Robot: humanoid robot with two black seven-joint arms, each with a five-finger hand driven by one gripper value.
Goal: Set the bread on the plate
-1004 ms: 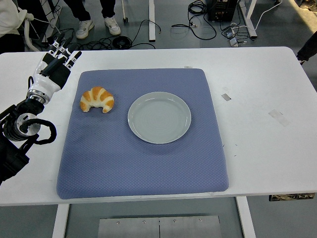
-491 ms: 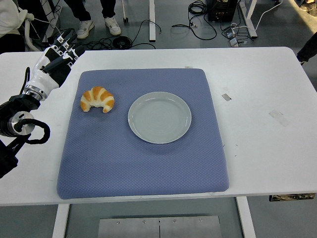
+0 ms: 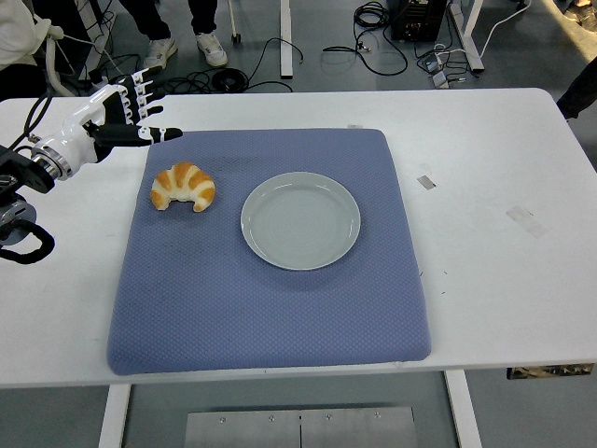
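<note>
Bread (image 3: 183,188) sits left of the plate (image 3: 300,221); left hand (image 3: 119,117), fingers spread and empty, should descend squarely before closing gently.

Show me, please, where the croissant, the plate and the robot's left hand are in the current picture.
croissant (image 3: 183,187), head view, middle of its crust.
plate (image 3: 300,254), head view, bare near rim.
left hand (image 3: 117,113), head view, middle of the hand, fingers spread.

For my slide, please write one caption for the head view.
Left robot hand open above table, beside croissant lying on blue mat left of empty plate.
</note>
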